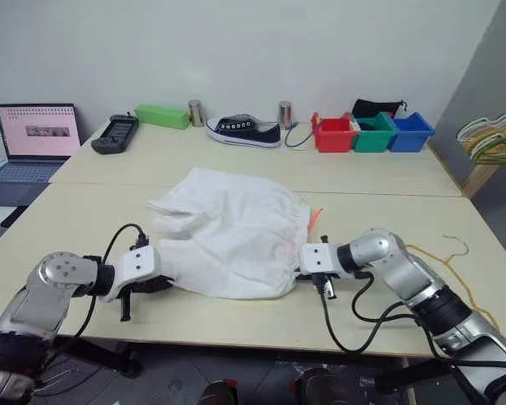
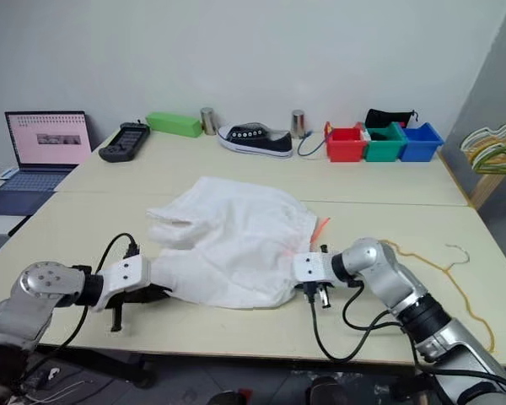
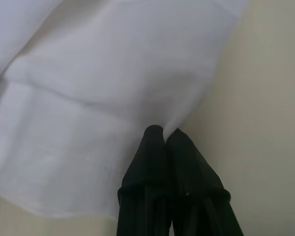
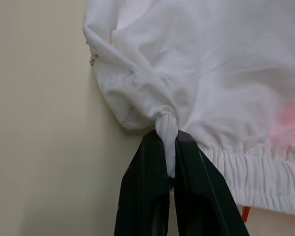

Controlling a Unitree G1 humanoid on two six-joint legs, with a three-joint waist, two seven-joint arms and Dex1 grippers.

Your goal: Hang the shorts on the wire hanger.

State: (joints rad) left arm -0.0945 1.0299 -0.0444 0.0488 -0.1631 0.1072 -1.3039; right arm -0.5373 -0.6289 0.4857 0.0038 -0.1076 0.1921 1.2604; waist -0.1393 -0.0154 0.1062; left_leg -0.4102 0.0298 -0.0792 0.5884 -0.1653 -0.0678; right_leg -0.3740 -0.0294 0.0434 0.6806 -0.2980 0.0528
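Note:
The white shorts (image 1: 232, 232) lie spread on the near table, the orange drawstring (image 1: 314, 217) poking out at their right edge. My left gripper (image 3: 164, 133) is shut on the shorts at their near left corner, a fold of fabric pinched between the black fingers. At the near right corner my right gripper (image 4: 168, 135) is shut on the shorts beside the gathered waistband (image 4: 255, 169). The pale yellow wire hanger (image 1: 451, 261) lies flat on the table to the right, beyond my right arm.
On the far table stand a black sneaker (image 1: 243, 131), a green box (image 1: 162, 116), two metal cans (image 1: 196, 112), a black controller (image 1: 115, 133) and red, green and blue bins (image 1: 373, 133). A laptop (image 1: 34, 139) sits far left. A bunch of hangers (image 1: 493, 135) hangs far right.

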